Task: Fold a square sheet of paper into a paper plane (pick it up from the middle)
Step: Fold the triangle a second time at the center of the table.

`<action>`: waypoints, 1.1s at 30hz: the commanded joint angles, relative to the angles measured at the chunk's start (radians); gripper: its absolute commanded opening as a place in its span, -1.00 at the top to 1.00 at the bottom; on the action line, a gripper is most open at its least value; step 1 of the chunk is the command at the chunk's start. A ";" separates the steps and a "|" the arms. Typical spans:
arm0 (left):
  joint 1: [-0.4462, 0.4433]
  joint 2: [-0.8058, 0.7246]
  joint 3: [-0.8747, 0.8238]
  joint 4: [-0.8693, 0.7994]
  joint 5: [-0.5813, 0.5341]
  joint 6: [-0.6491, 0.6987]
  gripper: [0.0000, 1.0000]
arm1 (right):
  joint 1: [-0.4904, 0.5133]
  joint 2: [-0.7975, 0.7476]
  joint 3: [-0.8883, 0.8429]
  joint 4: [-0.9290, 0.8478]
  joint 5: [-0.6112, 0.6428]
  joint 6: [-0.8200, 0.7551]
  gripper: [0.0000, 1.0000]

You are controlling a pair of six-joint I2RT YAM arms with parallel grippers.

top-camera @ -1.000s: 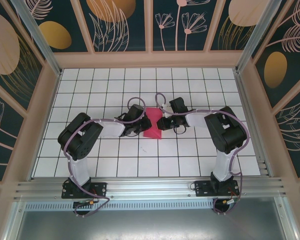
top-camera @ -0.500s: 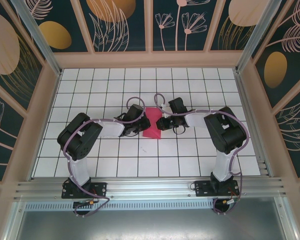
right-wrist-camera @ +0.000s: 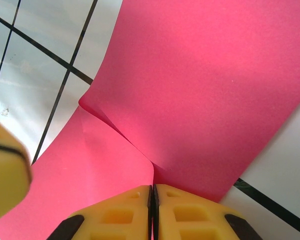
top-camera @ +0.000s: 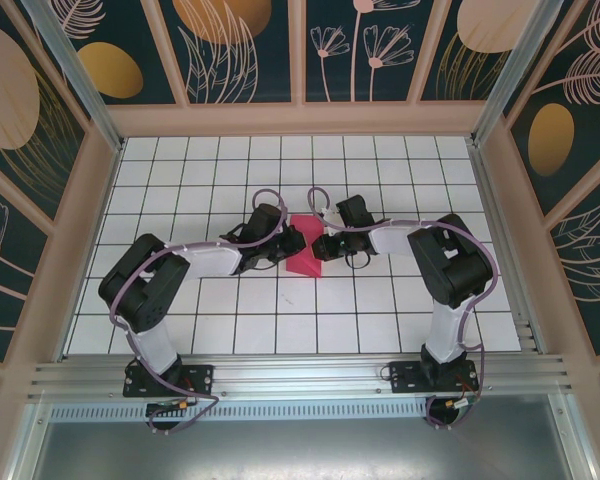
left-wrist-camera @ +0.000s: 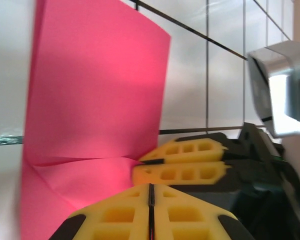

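The square sheet of paper (top-camera: 304, 260) is magenta-pink and lies creased and partly lifted on the tiled table between my two grippers. In the right wrist view a raised fold of the paper (right-wrist-camera: 205, 90) runs straight into my right gripper (right-wrist-camera: 152, 187), which is nearly shut on it. From the left wrist view, the right gripper (left-wrist-camera: 141, 163) is at the paper's edge. My left gripper (left-wrist-camera: 150, 186) is nearly shut just beside that spot, with no paper visibly between its fingers. Seen from above, the left gripper (top-camera: 283, 245) and the right gripper (top-camera: 320, 247) face each other across the sheet. The paper plane is not yet finished.
The white grid table (top-camera: 280, 320) is ringed by patterned walls (top-camera: 240, 50), with a metal rail (top-camera: 300, 375) along its near edge. Both arms reach inward to the table's centre, their elbows (top-camera: 140, 280) (top-camera: 455, 265) out to the sides.
The left arm's elbow has swung left and toward the near edge, and its gripper has turned slightly at the paper's left edge. The right arm and the paper have hardly moved.
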 commanded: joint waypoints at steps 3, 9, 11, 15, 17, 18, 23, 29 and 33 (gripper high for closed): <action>-0.019 0.012 -0.038 0.066 0.063 -0.062 0.83 | 0.017 0.017 -0.028 -0.040 0.044 0.009 0.73; -0.022 0.057 -0.053 0.100 0.064 -0.082 0.84 | 0.017 0.017 -0.028 -0.040 0.041 0.006 0.73; -0.023 0.077 -0.050 0.104 0.060 -0.081 0.83 | 0.017 0.017 -0.028 -0.040 0.039 0.005 0.73; -0.024 0.113 -0.057 0.100 0.054 -0.088 0.84 | 0.017 0.018 -0.029 -0.041 0.039 0.006 0.73; -0.025 0.120 -0.072 0.105 0.045 -0.089 0.84 | 0.017 0.016 -0.030 -0.041 0.039 0.006 0.73; -0.025 0.125 -0.076 0.102 0.047 -0.089 0.84 | 0.017 0.017 -0.028 -0.040 0.038 0.006 0.73; -0.027 0.145 -0.085 0.100 0.052 -0.083 0.85 | 0.017 0.007 -0.024 -0.042 0.031 0.014 0.68; -0.027 0.141 -0.084 0.084 0.051 -0.068 0.85 | 0.006 -0.091 -0.006 -0.063 0.034 0.053 0.43; -0.027 0.140 -0.079 0.078 0.050 -0.061 0.85 | -0.004 -0.181 -0.022 -0.074 0.028 0.086 0.35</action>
